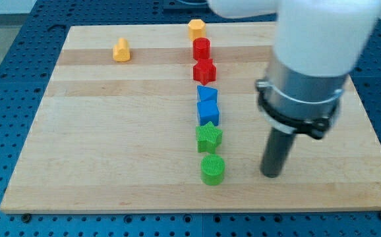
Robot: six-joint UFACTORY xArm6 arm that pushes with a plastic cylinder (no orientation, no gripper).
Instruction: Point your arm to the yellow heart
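We see a pale wooden board [111,164] lying on a blue perforated table [6,79], with our arm [309,59] coming in from the view's top right. The arm carries no claw at all, so there is nothing to open, close or grip with; it ends in a straight dark rod, and my tip [271,176] rests on the board toward the view's lower right.

The yellow heart [121,50] sits alone near the view's top left of the board, well apart from my tip and from every other block (its shape reads as a rounded lobe with a notch, though it is small).

The other blocks form a line down the middle of the board. At the view's top stands a yellow hexagonal block [196,28], close to the board's far edge. Just below it is a red cylinder [201,47], then a red star-like block [204,70]. Further down come a blue triangular block [207,94] and a blue block [208,112] whose exact shape we cannot make out; these two look to be touching. Below them is a green star [209,137], just beside the blue block, and last a green cylinder [212,169].

My tip stands to the view's right of the green cylinder, near it but not touching, at about the same height in the view.
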